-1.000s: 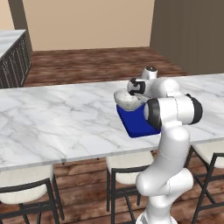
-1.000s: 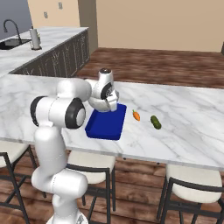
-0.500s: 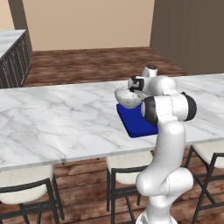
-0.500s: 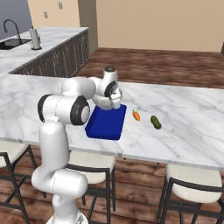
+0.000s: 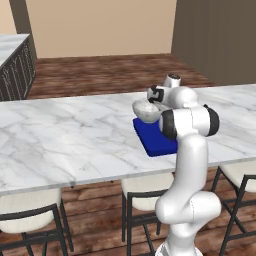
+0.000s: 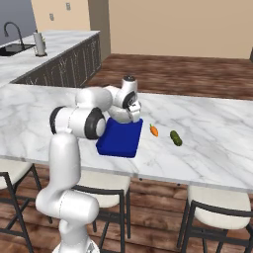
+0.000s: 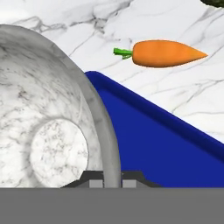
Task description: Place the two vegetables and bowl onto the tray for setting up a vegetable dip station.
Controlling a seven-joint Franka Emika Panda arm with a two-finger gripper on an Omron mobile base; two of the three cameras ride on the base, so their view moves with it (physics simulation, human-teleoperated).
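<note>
My gripper (image 7: 113, 179) is shut on the rim of the grey-white speckled bowl (image 7: 43, 109), with one finger inside the rim and one outside. In the left base view the bowl (image 5: 146, 111) hangs at the far end of the deep-blue tray (image 5: 152, 140), held by the gripper (image 5: 156, 100). The tray (image 7: 153, 144) lies just beneath the bowl. The orange carrot (image 7: 164, 53) lies on the marble beyond the tray's rim. In the right base view the carrot (image 6: 153, 130) and the dark green vegetable (image 6: 175, 138) lie to the right of the tray (image 6: 118, 141).
The marble counter (image 5: 60, 140) stretches wide to the left of the tray. Stools (image 6: 217, 217) stand under its near edge. A second counter with a sink and a paper towel roll (image 6: 39, 44) is at the far left.
The hand holding the bowl has shifted a little towards the carrot side over the tray's far end, and the arm's elbow has swung with it. The vegetables have not moved.
</note>
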